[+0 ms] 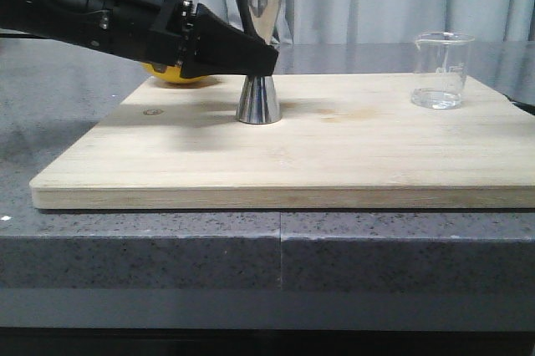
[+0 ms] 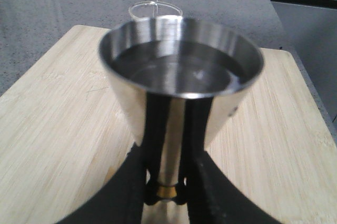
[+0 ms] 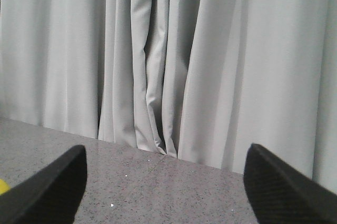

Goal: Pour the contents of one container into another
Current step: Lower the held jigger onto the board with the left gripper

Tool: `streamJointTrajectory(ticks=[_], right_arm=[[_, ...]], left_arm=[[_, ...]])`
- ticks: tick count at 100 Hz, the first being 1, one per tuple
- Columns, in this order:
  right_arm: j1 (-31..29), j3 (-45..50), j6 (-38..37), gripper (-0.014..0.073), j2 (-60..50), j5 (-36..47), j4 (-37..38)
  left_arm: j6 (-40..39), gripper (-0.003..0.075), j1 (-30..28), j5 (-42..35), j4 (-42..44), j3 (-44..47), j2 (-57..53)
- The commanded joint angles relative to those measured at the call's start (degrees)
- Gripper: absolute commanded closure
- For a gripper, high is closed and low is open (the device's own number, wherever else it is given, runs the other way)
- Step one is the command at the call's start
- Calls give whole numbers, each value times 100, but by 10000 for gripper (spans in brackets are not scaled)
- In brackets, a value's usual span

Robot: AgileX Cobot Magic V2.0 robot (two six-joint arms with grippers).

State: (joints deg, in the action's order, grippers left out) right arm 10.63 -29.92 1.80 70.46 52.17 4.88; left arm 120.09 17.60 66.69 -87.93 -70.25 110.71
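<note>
Front view, jigger: tall shiny steel hourglass-shaped double jigger upright near the middle of the pale wooden cutting board, foot on the wood.
Front view, left claw: black left gripper reaching in from the left, level with the jigger's waist; fingers narrowed about the waist, though actual contact hard to judge from this angle.
Front view, beaker: small clear glass beaker with a pouring lip upright at the board's far right corner, well apart from the jigger; looks empty or nearly so.
Front view, other: yellow rounded object behind the arm, mostly hidden.
Left wrist view, grip: two black fingers on either side of the thin gold band, close against the stem, holding or about to hold it.
Left wrist view, contents: upper cup holding clear liquid; beaker rim just visible beyond.
Right wrist view, right claw: right gripper spread wide, nothing between its fingers, facing grey curtains above the grey speckled counter.
Step in hand, judged: securing the jigger at its waist; best kept squarely on the narrow band and lifted level, since a full cup spills easily.
Hard to make out: liquid level in the beaker, and the right arm's position over the table.
</note>
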Motion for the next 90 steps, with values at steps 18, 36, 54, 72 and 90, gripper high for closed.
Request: streamJointTrajectory(ticks=[18, 36, 54, 72, 90], right_arm=[[-11, -186, 19, 39, -154, 400, -39], [-11, -186, 19, 39, -154, 400, -39], [-11, -186, 19, 39, -154, 400, -39], [-11, -186, 19, 39, -154, 400, -39], [-11, -186, 19, 39, -154, 400, -39]], left_arm=[[26, 741, 18, 663, -270, -131, -319], [26, 741, 18, 663, -200, -131, -319], [26, 741, 18, 663, -192, -131, -319], [26, 741, 5, 643, -124, -131, -319], [26, 740, 5, 601, -1, -131, -319]])
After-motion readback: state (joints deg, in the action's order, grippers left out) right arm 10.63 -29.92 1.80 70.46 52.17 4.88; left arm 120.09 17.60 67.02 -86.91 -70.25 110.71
